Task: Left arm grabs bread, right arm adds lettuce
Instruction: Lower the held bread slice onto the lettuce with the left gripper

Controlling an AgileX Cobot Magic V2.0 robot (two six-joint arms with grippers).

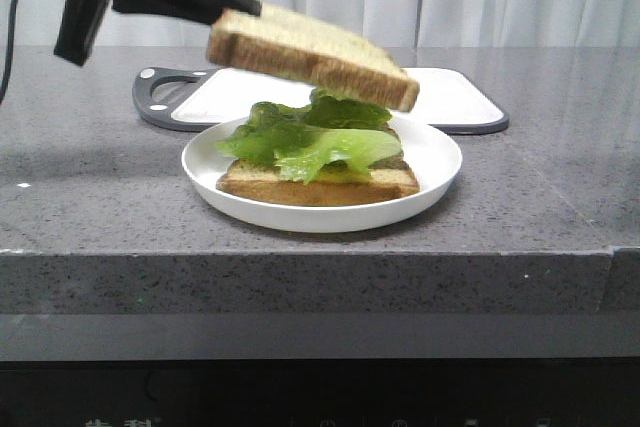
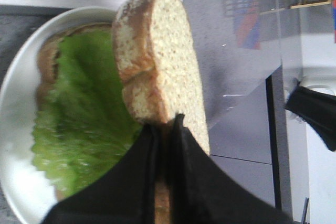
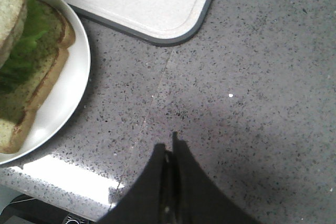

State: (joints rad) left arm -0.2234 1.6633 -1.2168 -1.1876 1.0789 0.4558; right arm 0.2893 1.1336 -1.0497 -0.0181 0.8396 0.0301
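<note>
The counter (image 1: 90, 197) looks like grey speckled stone, smooth with a dull sheen. On it, the plate (image 1: 440, 162) is glossy white, ceramic by its look. Behind the plate, the board (image 1: 455, 97) is matt white plastic with a dark rim. The bread (image 1: 310, 52) is porous and rough-crumbed; the lettuce (image 1: 310, 142) is crinkled and slightly shiny.

Held bread (image 1: 312, 55) crowds the space above the lettuce (image 1: 305, 137); counter (image 3: 252, 77) beside the plate (image 1: 440, 162) lies open.

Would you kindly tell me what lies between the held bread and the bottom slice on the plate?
The lettuce atop the bottom slice, beneath the bread; front view.
</note>
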